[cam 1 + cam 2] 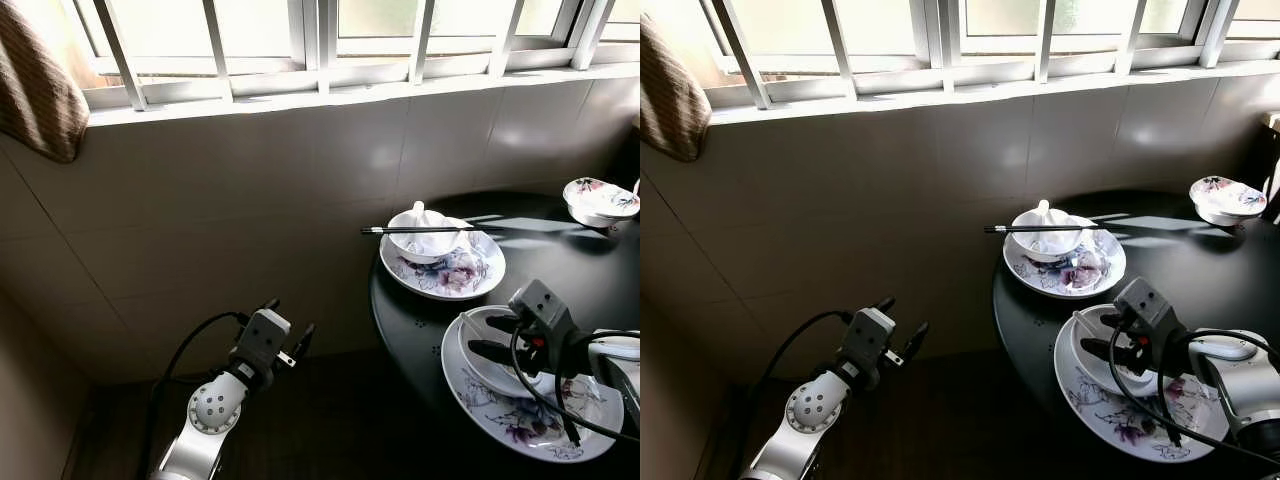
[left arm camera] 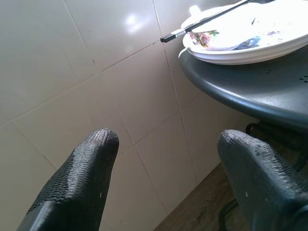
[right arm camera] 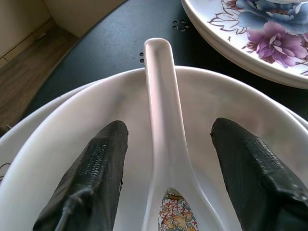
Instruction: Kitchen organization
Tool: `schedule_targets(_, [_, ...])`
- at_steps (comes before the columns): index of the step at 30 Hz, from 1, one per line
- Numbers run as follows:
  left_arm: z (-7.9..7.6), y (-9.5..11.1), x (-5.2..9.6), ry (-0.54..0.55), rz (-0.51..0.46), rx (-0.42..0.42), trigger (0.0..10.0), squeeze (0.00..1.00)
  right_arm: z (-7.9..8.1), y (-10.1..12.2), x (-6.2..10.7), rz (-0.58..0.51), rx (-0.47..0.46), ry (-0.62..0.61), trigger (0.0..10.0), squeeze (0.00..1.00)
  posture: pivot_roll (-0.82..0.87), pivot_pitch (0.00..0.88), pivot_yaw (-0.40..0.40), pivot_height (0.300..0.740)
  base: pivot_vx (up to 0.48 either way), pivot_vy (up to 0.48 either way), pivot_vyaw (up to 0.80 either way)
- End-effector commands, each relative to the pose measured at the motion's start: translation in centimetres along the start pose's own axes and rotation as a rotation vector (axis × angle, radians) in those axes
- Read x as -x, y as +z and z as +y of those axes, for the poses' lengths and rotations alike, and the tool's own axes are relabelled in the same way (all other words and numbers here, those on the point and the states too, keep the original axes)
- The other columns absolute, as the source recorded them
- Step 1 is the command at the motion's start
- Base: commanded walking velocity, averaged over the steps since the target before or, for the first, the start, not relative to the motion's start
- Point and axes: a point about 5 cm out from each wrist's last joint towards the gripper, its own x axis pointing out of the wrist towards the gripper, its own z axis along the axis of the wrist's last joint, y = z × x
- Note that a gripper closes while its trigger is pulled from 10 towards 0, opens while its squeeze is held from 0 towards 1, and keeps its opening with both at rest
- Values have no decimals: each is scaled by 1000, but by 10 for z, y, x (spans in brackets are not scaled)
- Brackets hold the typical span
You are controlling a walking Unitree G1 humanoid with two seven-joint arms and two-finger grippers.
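Note:
A white bowl sits on a floral plate at the near edge of the round black table. Inside the bowl lies a white ceramic spoon, its handle resting over the rim. My right gripper is open, lowered into the bowl, with one finger on each side of the spoon's handle, not touching it. My left gripper is open and holds nothing, off the table's left side in front of the tiled wall.
Farther back stands a second floral plate with a bowl, a spoon and black chopsticks laid across it. A third bowl set is at the far right. Barred window above; wooden floor below.

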Motion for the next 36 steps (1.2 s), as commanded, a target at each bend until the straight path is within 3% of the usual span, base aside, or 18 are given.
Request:
schedule_targets(1, [3, -1, 0, 9, 11, 13, 10000, 0, -1, 4, -2, 3, 25, 22, 10000, 0, 15, 0, 37, 740, 0, 0, 0])
schedule_targets(8, [3, -1, -1, 9, 12, 18, 10000, 0, -4, -9, -9, 84, 59, 10, 10000, 0, 20, 0, 29, 740, 0, 0, 0])
schedule_targets(19, [2, -1, -1, 12, 15, 23, 10000, 0, -1, -21, -15, 126, 34, 27, 9882, 0, 23, 0, 25, 740, 0, 0, 0])
schedule_targets(20, [2, -1, -1, 11, 15, 24, 10000, 0, 0, -21, -16, 118, 26, 22, 0, 0, 23, 0, 25, 740, 0, 0, 0])
schedule_targets(28, [2, -1, -2, 9, 17, 25, 10000, 0, 4, -9, -21, 28, 21, 15, 0, 0, 18, 0, 26, 740, 0, 0, 0])
schedule_targets(36, [3, -1, -2, 7, 19, 27, 10000, 0, 14, 1, -26, -28, 92, 10, 0, 0, 15, 0, 30, 740, 0, 0, 0])
